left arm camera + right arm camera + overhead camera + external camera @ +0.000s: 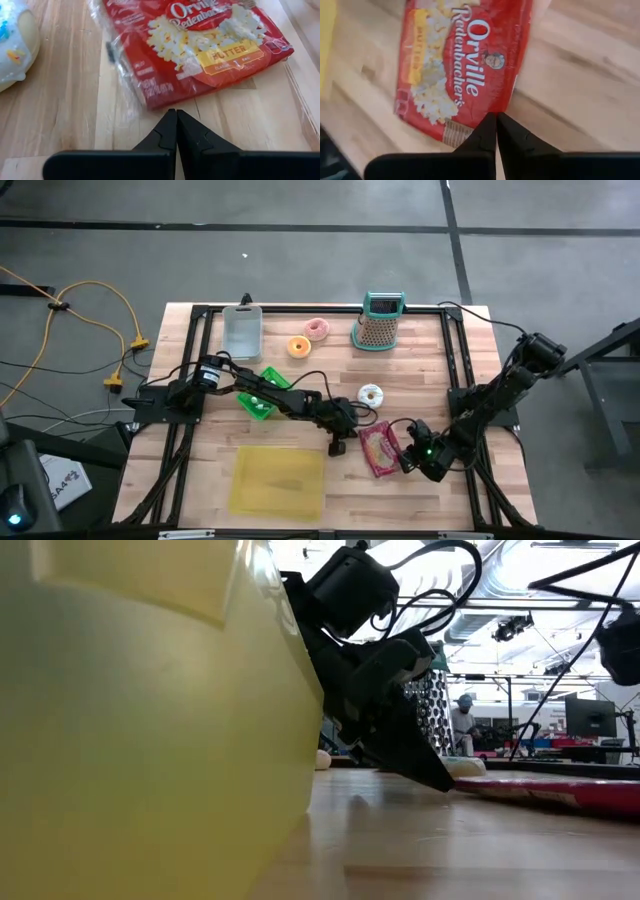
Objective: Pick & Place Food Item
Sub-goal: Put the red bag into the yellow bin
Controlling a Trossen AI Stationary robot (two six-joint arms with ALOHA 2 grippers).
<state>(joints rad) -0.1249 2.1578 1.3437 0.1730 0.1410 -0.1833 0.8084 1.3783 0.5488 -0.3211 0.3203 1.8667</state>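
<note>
Overhead, we see the popcorn packet [379,450] flat on the table [470,380] between both tools; wrist views alone show left tool [176,113] and right tool [496,116] pressed together, empty, at its edges.

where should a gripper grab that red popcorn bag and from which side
Probably by a thin edge. The popcorn bag lies flat on the table, too wide to span. The left gripper, shut, sits at its near edge; it could open, slide one finger under the loose clear wrap there and pinch. The right gripper is shut at the opposite edge.
</note>
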